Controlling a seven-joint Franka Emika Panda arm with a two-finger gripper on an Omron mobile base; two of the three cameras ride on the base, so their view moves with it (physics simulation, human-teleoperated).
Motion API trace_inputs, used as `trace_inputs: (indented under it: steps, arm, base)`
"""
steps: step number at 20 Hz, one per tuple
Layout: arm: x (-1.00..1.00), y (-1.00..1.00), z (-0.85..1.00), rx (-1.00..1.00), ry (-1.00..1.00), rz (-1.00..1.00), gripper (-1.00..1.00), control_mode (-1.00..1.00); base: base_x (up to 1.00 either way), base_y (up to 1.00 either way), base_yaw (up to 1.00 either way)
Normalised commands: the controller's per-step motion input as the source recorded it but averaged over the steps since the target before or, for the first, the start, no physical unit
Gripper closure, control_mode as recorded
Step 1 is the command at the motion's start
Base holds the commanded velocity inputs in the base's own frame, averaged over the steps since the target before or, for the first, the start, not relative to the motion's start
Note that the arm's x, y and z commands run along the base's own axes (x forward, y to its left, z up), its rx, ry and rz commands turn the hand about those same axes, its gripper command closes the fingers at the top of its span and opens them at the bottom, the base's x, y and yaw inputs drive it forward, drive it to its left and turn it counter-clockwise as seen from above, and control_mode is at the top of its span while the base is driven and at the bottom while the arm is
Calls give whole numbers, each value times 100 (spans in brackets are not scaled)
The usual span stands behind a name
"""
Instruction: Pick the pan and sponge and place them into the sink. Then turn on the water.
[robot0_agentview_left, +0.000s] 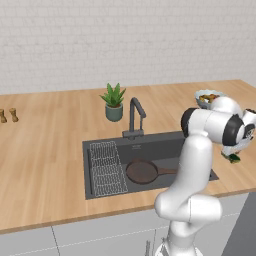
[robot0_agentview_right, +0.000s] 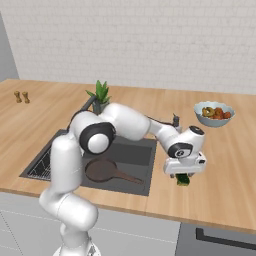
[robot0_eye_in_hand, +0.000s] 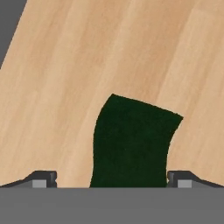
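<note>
The pan lies flat in the sink, its handle pointing right toward the basin's right wall, with the wire rack beside it on the left. The sponge is at the worktop, on the strip of wood right of the sink and near the front edge; in the hand view the sponge stands between the two fingers, which stand wide open around it, with a clear gap at the left finger, so they have not gripped it yet. The sponge still rests on the wood.

Around the sponge the worktop is bare wood: the sink's right rim is just to its left, the front edge close below, and the fruit bowl well behind. The faucet and potted plant stand behind the sink, two small shakers far left.

The arm bends from its shoulder across the sink's right part, forearm stretched out rightward, wrist turned so the gripper points straight down at the worktop.
</note>
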Motion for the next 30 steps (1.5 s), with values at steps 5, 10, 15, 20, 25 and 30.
trace_inputs:
  steps: [5,10,15,20,25,30]
  arm:
    - [9,0,-34,-3,0,0,-100,-100]
    - [5,10,-67,-8,-1,2,100,-100]
    - [1,17,-67,-5,-4,2,100,-100]
    - [-32,22,30,0,-19,0,100,-100]
    - [-41,92,88,0,-20,0,100,-100]
    - [-23,100,82,0,-5,0,100,-100]
  base:
    - [0,0,0]
    - [0,0,0]
    - [0,0,0]
    - [0,0,0]
    - [0,0,0]
    - [0,0,0]
